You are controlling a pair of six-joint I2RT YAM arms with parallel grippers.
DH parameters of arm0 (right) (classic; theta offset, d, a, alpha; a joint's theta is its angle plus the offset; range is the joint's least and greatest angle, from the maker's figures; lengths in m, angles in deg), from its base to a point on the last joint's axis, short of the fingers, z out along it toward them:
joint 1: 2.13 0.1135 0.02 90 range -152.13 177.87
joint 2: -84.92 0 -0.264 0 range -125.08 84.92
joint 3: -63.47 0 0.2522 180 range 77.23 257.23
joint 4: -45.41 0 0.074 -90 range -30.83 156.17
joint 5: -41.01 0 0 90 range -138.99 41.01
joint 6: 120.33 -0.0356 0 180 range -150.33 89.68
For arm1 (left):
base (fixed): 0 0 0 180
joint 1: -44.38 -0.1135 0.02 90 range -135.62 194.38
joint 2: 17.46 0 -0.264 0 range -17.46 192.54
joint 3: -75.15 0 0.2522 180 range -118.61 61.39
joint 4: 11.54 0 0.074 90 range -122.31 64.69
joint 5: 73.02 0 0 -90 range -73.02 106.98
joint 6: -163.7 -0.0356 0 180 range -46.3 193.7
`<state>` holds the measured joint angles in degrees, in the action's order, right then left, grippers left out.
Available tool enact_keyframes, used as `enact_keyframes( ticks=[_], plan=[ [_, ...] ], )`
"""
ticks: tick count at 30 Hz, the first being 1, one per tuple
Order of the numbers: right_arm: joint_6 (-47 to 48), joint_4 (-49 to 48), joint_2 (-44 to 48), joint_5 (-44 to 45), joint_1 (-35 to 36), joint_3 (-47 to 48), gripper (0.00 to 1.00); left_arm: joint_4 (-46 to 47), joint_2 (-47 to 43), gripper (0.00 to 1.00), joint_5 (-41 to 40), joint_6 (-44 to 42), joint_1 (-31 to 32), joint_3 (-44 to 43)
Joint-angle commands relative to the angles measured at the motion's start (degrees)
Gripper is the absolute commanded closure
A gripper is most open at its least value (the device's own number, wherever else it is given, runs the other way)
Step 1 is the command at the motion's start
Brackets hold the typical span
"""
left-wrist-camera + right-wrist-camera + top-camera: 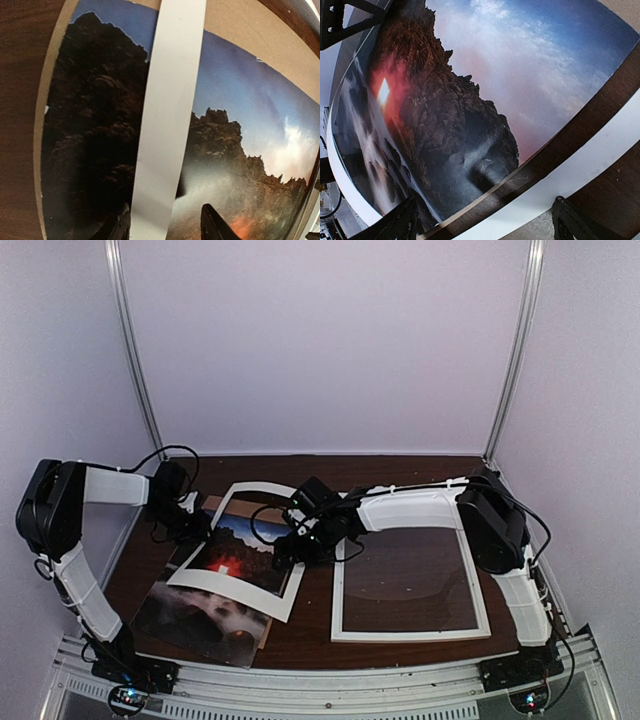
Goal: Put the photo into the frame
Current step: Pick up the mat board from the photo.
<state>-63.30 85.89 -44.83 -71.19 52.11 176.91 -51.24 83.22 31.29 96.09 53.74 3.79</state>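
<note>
From the overhead camera I see the photo (225, 555) lying flat toward the near left corner of the tabletop (310, 630), turned at an angle to the edges. It is not in the frame (410, 634). The frame rests flat nearer the right edge, with a strip of bare wood between the 2.

A white card mat (230, 592) lies askew on top of the photo. The red sun shows through its window, and the misty water end of the print sticks out past its near border. A brown backing board (240, 30) shows beyond the print's sky end.

My left gripper (193, 523) sits at the mat's far left side. On the left wrist camera its 2 fingers (215, 227) stand partway apart, 1 on each side of a border strip of the mat, with the photo under both. The finger on the left is right against the strip's edge and the other stands off from it, so I see no grip on anything.

My right gripper (295, 545) reaches across from the right to the mat's right side. On its wrist camera the jaws stand wide over the mat's white border, close above it, and hold nothing.
</note>
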Motion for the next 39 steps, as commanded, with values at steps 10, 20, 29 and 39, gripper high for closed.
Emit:
enact_keyframes(
  ticks=[10,20,29,39],
  plan=[
    [1.6,2.6,0.0,1.3,-1.6,-3.7,0.08,2.2,-3.5,0.53,9.9,2.2,0.2,5.0],
    [2.0,2.5,-0.1,0.7,-2.0,-4.0,0.08,1.8,-2.4,0.68,9.7,1.3,0.6,5.1],
    [2.6,3.3,0.0,0.3,-2.9,-3.6,0.08,-1.7,-1.8,0.75,2.9,-0.4,3.5,3.7],
    [4.0,4.8,0.8,-0.1,-3.3,-3.0,0.08,-2.7,-3.6,0.82,-0.9,-0.2,4.0,3.9]
  ],
)
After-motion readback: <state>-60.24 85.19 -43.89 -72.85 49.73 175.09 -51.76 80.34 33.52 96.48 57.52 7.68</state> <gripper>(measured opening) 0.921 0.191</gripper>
